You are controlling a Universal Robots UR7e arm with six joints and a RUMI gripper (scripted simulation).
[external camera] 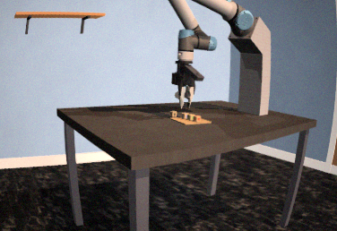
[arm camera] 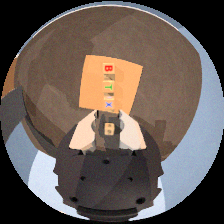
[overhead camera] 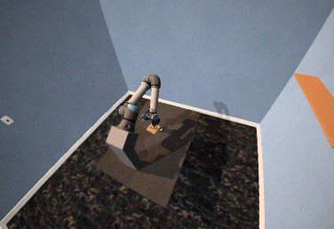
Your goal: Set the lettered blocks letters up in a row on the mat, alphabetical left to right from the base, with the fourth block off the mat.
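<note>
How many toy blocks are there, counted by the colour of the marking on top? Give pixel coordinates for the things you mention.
Red marking (external camera: 198, 118) (arm camera: 109, 68): 1
Green marking (external camera: 192, 117) (arm camera: 109, 87): 1
Blue marking (arm camera: 109, 104): 1
Dark marking (arm camera: 109, 129): 1
Total blocks: 4
</note>
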